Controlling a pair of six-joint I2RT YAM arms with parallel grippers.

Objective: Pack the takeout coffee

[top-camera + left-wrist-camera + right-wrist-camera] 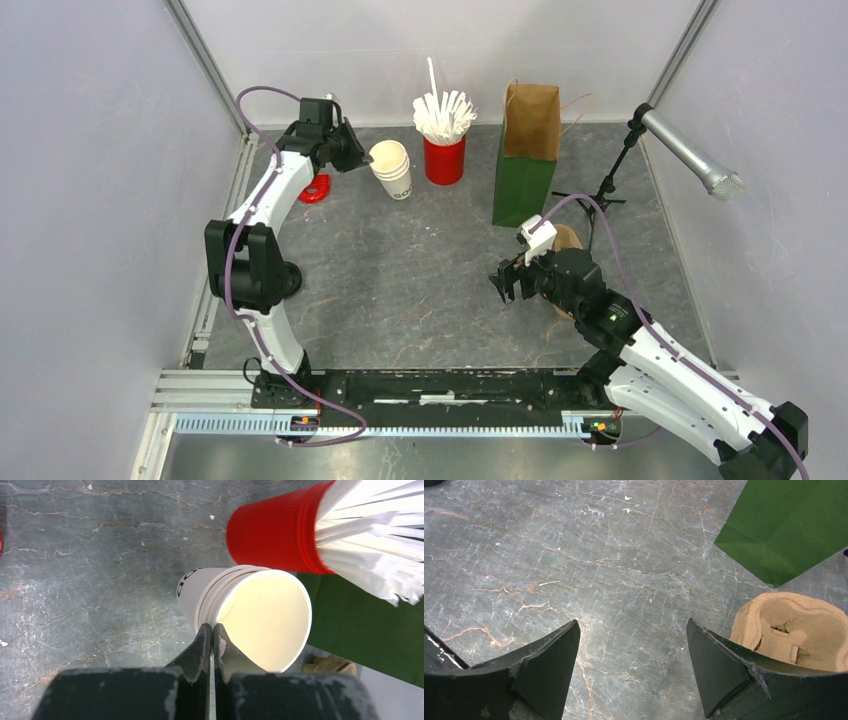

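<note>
The left gripper [212, 647] has its fingers [199, 650] pinched onto the rim of the top cup [265, 620] of a stack of white cups [392, 170], whose dark side print is unreadable. The right gripper [631, 665] is spread wide above the table [574, 555], beside a pulp carrier [794, 630]. The lidded takeout coffee cannot be located.

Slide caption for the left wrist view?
Left tool pinches the rim of stacked white cups beside the red straw cup.

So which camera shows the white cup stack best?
Left wrist: the cup stack is mid-frame, rim pinched by the left gripper. The top view shows it small; the right wrist view misses it.
</note>
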